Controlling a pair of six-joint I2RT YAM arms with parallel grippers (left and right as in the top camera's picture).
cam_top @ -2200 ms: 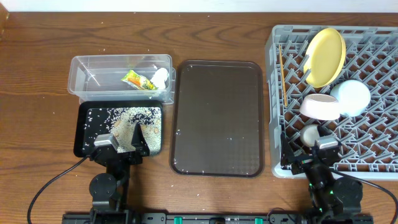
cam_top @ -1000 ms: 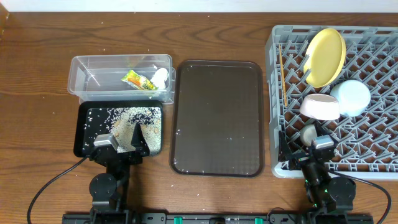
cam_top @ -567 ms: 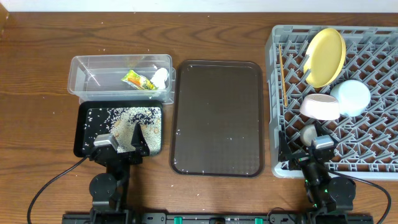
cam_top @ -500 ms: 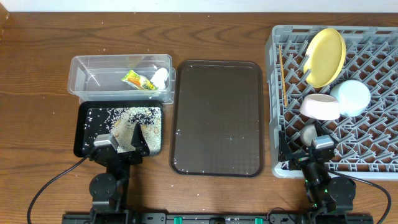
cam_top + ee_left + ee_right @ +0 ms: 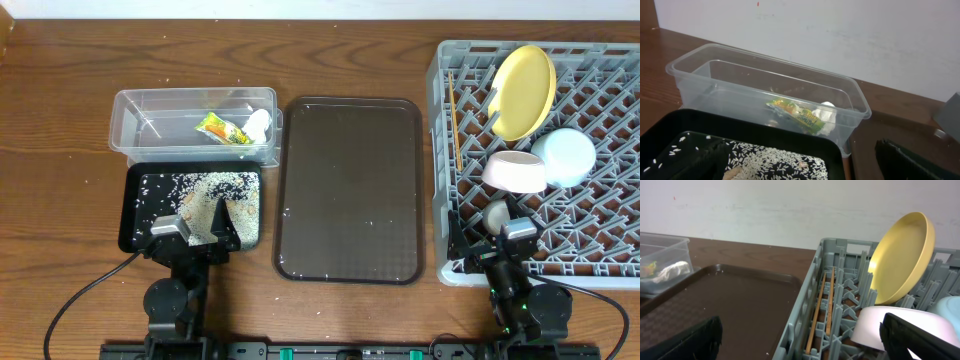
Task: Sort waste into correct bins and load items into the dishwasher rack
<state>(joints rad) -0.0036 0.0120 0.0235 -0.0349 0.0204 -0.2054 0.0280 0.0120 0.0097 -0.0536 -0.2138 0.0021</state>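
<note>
The grey dishwasher rack at the right holds the yellow plate standing on edge, the light-blue bowl, the white-pinkish bowl, the small white cup and two chopsticks. The clear bin holds the green-and-orange wrapper and the white scrap. The black bin holds rice grains. My left gripper is open and empty over the black bin's front edge. My right gripper is open and empty at the rack's front left corner.
The dark-brown serving tray lies between the bins and the rack, with a few stray grains on it. The left wrist view shows the clear bin and the black bin. The right wrist view shows the plate and the chopsticks.
My right arm shifted slightly left and back early on, then stayed still. The left arm and all objects have not moved.
</note>
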